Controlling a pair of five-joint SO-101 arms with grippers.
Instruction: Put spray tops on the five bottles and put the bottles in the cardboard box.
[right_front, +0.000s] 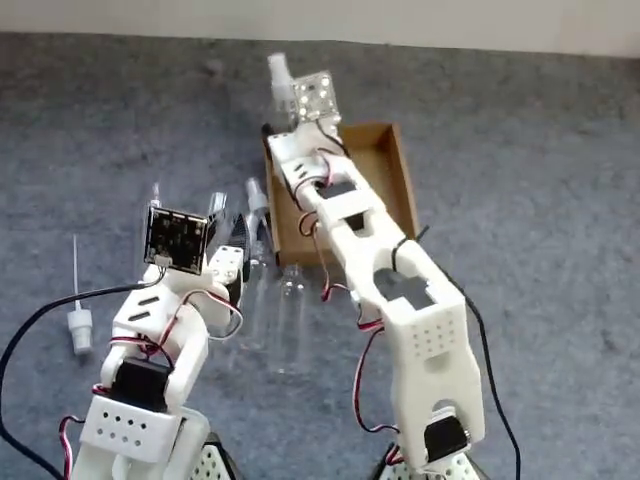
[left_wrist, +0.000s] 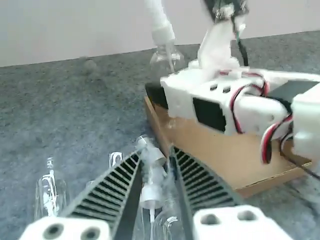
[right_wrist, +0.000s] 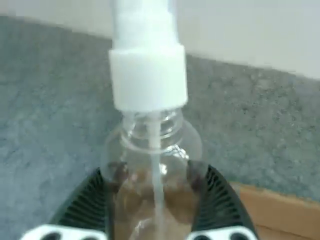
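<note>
left wrist view puts the left gripper (left_wrist: 155, 155) in the foreground, its 2 ribbed jaws drawn in narrow with nothing held and a white spray top (left_wrist: 151, 172) lying beyond them, so the hand is closed on nothing rather than spread wide. a thin tube runs from the top toward the neck of a clear bottle (left_wrist: 167, 220) lying right under the jaws – whether the tube sits inside the neck i cannot tell. 2 more clear open bottles (left_wrist: 50, 190) lie beside the gripper on the grey carpet (left_wrist: 75, 110). high view shows another uncapped bottle (right_front: 291, 315) lying on the carpet between the 2 arms, and a loose spray top (right_front: 79, 328) with its long tube well apart from the rest, out past the left arm. right wrist view shows the right gripper (right_wrist: 156, 175) clamped on the shoulders of a capped bottle (right_wrist: 155, 150), 1 black jaw pressed to each side, the white sprayer (right_wrist: 148, 75) seated on its neck and the bottle upright in the grip. from above, that bottle is held at the far end of the cardboard box (right_front: 385, 165) – the right arm stretches along over the box, and the box stands open on the carpet.
</note>
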